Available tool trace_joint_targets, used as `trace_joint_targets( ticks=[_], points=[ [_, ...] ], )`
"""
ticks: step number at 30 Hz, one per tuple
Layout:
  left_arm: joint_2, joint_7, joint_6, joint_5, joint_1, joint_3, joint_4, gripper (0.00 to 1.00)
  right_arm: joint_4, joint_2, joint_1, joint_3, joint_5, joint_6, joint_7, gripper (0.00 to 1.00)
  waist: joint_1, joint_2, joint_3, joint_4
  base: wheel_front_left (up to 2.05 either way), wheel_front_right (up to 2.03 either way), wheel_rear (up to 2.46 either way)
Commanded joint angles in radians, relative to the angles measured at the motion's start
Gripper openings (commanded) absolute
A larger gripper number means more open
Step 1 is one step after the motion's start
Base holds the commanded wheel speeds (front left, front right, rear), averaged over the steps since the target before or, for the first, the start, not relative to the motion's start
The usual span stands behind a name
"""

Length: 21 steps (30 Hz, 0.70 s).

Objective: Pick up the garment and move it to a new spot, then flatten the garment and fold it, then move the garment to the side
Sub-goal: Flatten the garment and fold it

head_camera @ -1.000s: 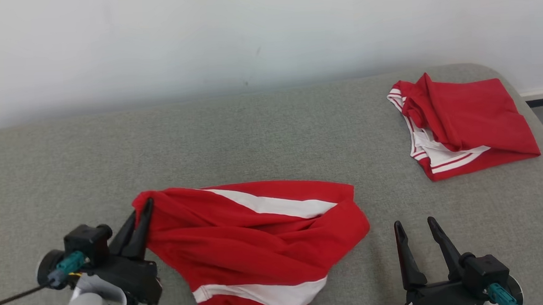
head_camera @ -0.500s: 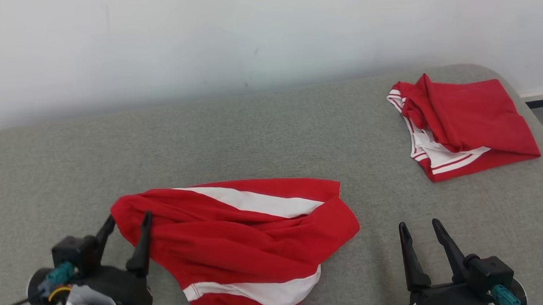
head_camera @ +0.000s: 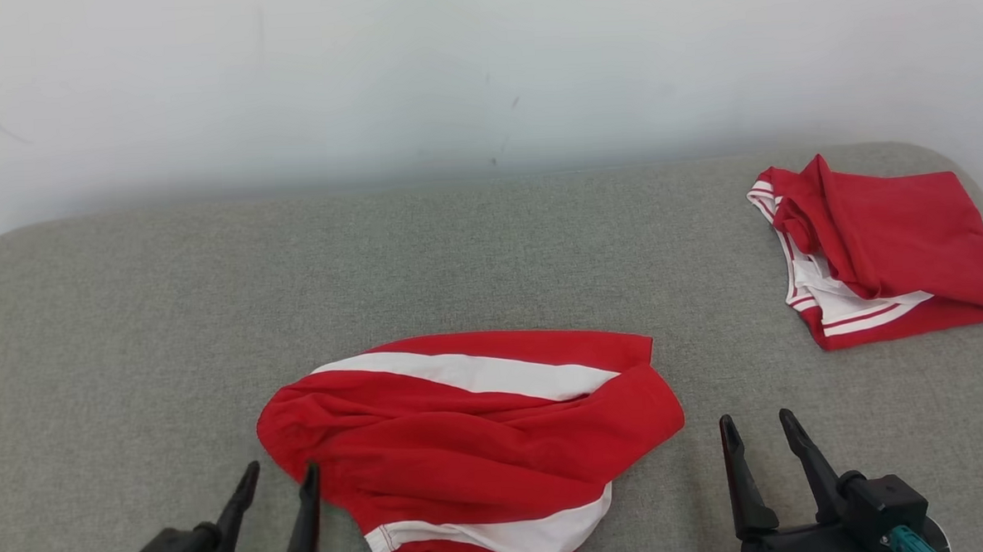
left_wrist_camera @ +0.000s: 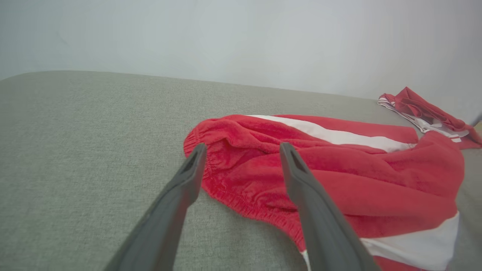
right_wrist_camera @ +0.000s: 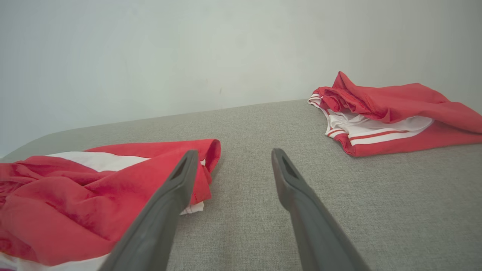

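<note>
Head camera: mounted high, looking forward and down over the grey bench (head_camera: 128,308) toward the white wall (head_camera: 449,62). Wrist cameras: low, near the fabric, each sighting along its own fingers (left_wrist_camera: 167,218) toward that wall. All three share the rumpled red garment (head_camera: 474,443) and the folded garment (head_camera: 897,250).

- Our left gripper (head_camera: 280,472) sits low, its two dark fingers spread wide, leaning slightly toward the right gripper.
- Our right gripper (head_camera: 756,422) sits level with it, fingers parted, leaning back toward the left one.
- The two are well apart.
</note>
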Motion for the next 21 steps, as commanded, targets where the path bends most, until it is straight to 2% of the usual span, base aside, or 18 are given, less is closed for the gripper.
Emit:
trace_joint_targets(
  ticks=[1,9,16,21],
  points=[
    [-0.012,-0.002,0.002,0.008,0.034,0.000,-0.015,1.00,0.001,0.001,0.006,0.001,0.004,-0.003,-0.001,1.00,0.0000,0.0000,-0.003,0.001,0.00,0.00,0.00],
    [-0.064,-0.002,-0.024,0.006,0.111,-0.083,0.006,1.00,0.001,0.001,0.013,-0.002,0.000,-0.003,-0.001,1.00,0.0000,0.0000,-0.003,-0.004,0.00,0.00,0.00],
    [-0.087,-0.002,-0.032,-0.024,0.063,-0.099,0.125,1.00,0.005,0.001,0.004,0.008,-0.006,-0.003,-0.001,1.00,0.0000,0.0000,-0.001,-0.031,0.00,0.00,0.00],
    [-0.094,-0.002,-0.036,-0.025,0.049,-0.099,0.153,1.00,0.006,0.001,0.005,0.004,-0.009,-0.003,-0.001,1.00,0.0000,0.0000,-0.001,-0.043,0.00,0.00,0.00]
  ],
)
